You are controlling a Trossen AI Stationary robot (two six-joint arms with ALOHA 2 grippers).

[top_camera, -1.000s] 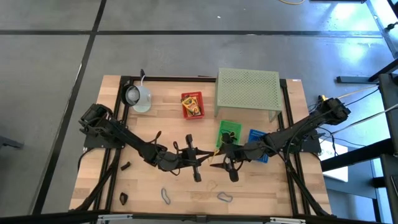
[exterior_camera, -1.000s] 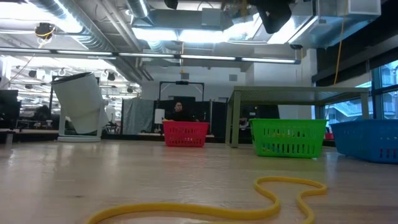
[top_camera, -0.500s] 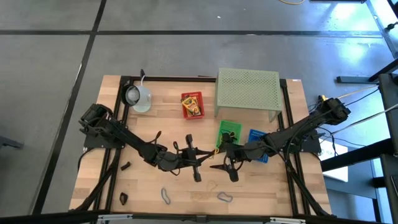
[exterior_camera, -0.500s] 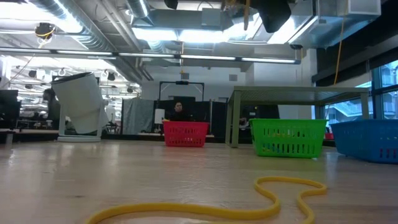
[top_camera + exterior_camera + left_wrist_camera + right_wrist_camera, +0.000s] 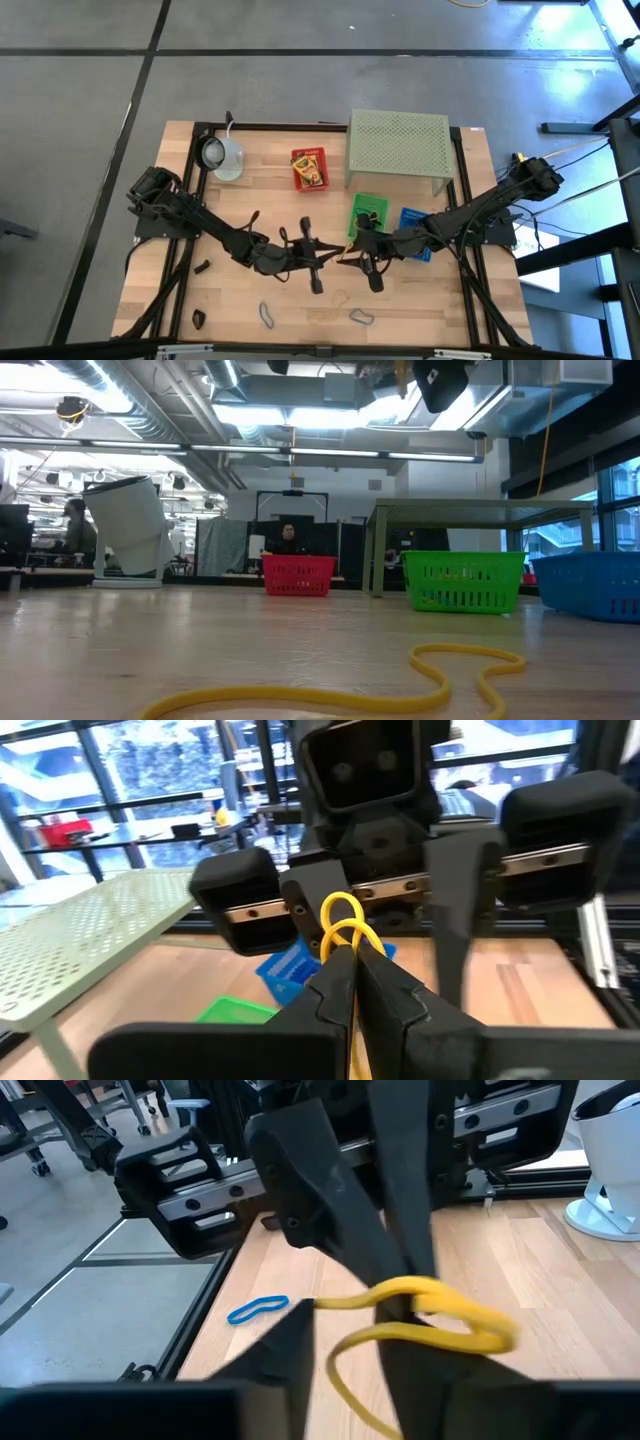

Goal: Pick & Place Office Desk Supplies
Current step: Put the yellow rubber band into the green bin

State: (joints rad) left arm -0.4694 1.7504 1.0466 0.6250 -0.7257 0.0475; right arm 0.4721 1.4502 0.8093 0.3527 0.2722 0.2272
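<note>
Meeting above the worktop (image 5: 250,185) centre, both arms' fingers face each other over a yellow loop (image 5: 341,925). Left fingers (image 5: 345,982) are clenched on the loop; right fingers (image 5: 345,1342) straddle the same loop, but whether they grip it cannot be told. Blue loop (image 5: 257,1310) lies near the worktop's edge.

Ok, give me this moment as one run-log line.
left hand: shut on yellow loop | right hand: closing around same loop, grip unclear | place: mid-table, raised | stage: handover between arms

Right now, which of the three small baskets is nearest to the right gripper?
The green basket, beside the right gripper. The blue basket sits farther along that arm; the red basket sits farther up the table.
</note>
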